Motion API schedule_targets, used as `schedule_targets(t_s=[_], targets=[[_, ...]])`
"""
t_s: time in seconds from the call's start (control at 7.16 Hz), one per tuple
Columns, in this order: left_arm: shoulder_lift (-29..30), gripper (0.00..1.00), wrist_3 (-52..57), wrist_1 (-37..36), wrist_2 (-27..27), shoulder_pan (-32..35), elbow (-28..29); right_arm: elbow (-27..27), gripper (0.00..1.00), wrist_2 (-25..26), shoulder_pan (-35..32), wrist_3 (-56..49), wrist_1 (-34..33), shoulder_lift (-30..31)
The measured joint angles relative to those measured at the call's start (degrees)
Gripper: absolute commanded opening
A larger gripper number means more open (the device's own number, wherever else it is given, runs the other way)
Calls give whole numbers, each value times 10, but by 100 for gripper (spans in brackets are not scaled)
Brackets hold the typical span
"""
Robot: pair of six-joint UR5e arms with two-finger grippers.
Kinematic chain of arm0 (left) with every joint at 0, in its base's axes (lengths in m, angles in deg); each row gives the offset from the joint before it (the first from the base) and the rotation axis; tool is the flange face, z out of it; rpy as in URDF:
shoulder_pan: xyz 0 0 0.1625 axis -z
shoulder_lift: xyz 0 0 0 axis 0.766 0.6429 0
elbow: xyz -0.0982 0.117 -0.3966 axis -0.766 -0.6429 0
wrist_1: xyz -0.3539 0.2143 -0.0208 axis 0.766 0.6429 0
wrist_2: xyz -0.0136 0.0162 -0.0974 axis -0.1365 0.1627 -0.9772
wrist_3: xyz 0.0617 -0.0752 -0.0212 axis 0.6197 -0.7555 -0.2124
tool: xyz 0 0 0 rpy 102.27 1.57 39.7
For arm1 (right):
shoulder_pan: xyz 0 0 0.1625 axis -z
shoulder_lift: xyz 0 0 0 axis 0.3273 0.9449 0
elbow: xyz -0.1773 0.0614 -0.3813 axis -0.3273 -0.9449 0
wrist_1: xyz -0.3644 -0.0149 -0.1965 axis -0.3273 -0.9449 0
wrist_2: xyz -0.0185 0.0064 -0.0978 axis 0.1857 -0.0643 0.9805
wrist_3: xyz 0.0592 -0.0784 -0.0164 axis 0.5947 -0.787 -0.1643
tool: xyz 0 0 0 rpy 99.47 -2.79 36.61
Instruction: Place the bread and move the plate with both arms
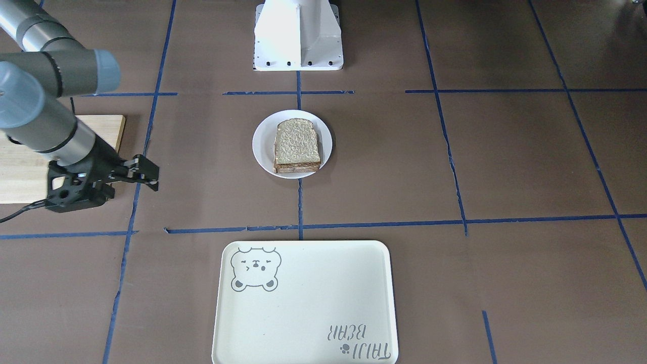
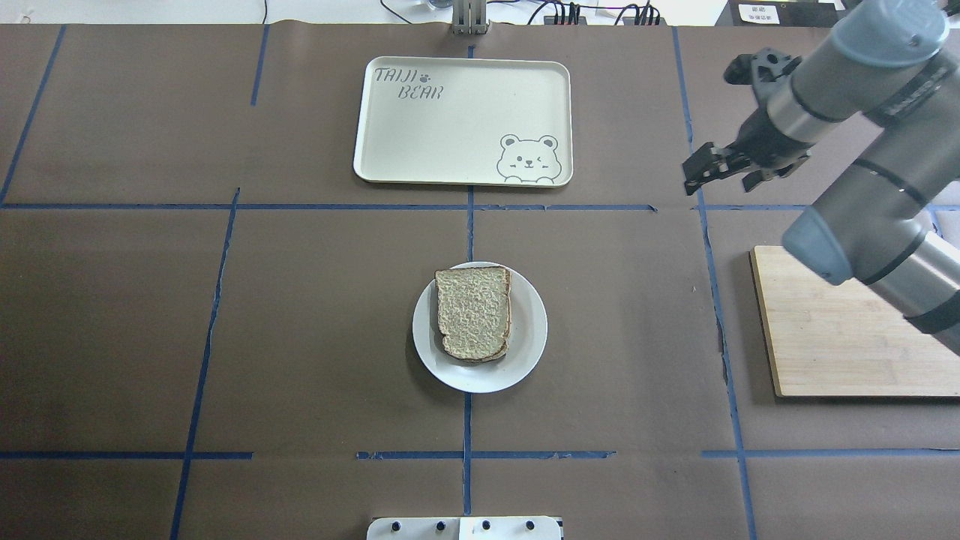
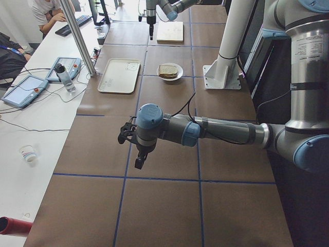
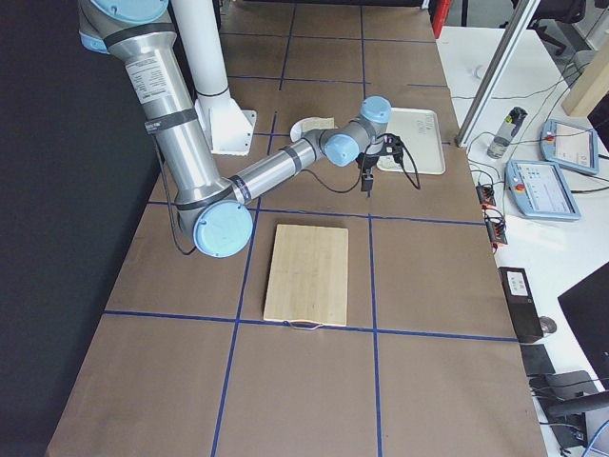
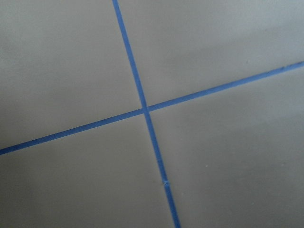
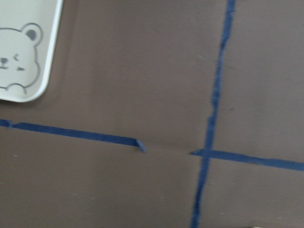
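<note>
A pale tan bread slice (image 2: 474, 313) with a dark crust lies on the small round white plate (image 2: 525, 352) at the table's middle; both also show in the front view, the bread (image 1: 297, 143) on the plate (image 1: 263, 144). My right gripper (image 2: 694, 176) hangs over bare table well to the right of the plate. It looks open and empty, as in the front view (image 1: 153, 179). My left gripper (image 3: 138, 163) shows only in the left side view, far from the plate over bare table, and I cannot tell whether it is open or shut.
A cream rectangular tray (image 2: 461, 120) with a bear drawing lies beyond the plate. A wooden cutting board (image 2: 840, 330) lies on the right under the right arm. The white pedestal (image 1: 298, 35) stands at the robot's side. Blue tape lines cross the brown table.
</note>
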Motion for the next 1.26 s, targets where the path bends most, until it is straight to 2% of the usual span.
schedule_targets(t_s=[0.42, 0.7, 0.98, 1.12, 1.26], targets=[[17, 100, -264, 165, -15, -108, -4, 22, 100, -30, -129, -284, -43, 116], [45, 100, -484, 278, -14, -190, -4, 25, 100, -54, -216, -441, -55, 189], [82, 100, -682, 371, -4, -261, -4, 24, 100, -59, -283, -506, -60, 252], [98, 100, -755, 411, 20, -299, -4, 24, 100, -59, -296, -511, -60, 269], [110, 100, -818, 453, 70, -348, -4, 25, 100, -60, -301, -509, -59, 278]])
